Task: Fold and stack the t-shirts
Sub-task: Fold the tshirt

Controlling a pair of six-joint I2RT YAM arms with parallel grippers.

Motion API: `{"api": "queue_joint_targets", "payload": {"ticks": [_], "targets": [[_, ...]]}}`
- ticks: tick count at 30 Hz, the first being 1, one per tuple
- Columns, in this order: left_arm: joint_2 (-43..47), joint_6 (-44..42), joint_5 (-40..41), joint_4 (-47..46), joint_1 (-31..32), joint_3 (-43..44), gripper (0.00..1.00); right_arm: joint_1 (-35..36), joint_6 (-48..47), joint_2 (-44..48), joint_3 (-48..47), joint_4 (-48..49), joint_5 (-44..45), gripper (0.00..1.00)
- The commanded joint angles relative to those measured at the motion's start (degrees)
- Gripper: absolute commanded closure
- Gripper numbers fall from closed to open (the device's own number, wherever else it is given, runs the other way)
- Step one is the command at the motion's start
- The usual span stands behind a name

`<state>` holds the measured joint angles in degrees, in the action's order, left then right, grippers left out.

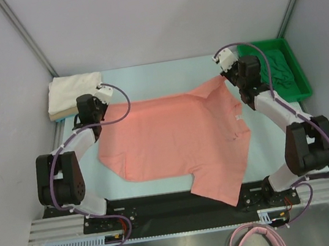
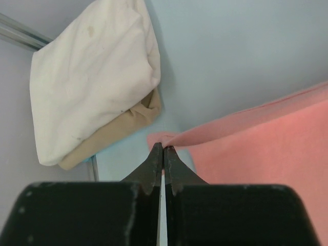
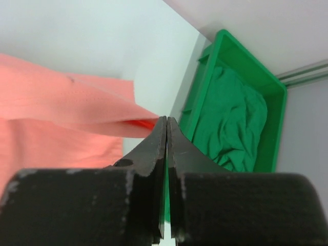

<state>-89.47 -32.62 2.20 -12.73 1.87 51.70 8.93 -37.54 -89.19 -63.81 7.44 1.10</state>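
Pink t-shirt (image 1: 173, 140) lies spread, far edge pinched by left claw (image 2: 163, 149) and right claw (image 3: 167, 122); the first fold likely needs both drawn evenly nearward.

I see a plain salmon-pink t-shirt (image 1: 173, 140) centre frame; white t-shirt (image 1: 73, 92) and tan t-shirt (image 2: 123, 128) upper left; dark green t-shirt (image 1: 277, 69), bright green tray (image 3: 195, 92) upper right.

A robotics lab test cell. Plain grey panel walls (image 1: 154, 13) and slanting aluminium struts (image 1: 25, 35) stand beyond the left end effector (image 2: 163, 147) and right end effector (image 3: 167, 119). A pale blue tabletop (image 1: 164, 76) lies beneath them. A ribbed aluminium mounting rail (image 1: 56, 227) and coiled pink cable (image 1: 254, 226) sit on their near side.
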Motion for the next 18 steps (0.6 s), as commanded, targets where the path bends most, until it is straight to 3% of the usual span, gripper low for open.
{"api": "queue_joint_targets", "payload": {"ticks": [1,7,18], "targets": [[3.3,-1.1,-1.2,-2.2,-1.0,-2.0,1.0,1.2,2.0,7.2,5.3,0.8,-0.6,1.0],[4.0,-1.5,-1.6,-2.6,-1.7,-4.2,1.0,2.7,3.3,14.5,13.8,-0.3,-0.4,1.0],[2.7,-3.1,-1.8,-1.2,-4.2,-6.3,1.0,2.7,4.4,23.4,19.9,-4.6,-2.3,1.0]]}}
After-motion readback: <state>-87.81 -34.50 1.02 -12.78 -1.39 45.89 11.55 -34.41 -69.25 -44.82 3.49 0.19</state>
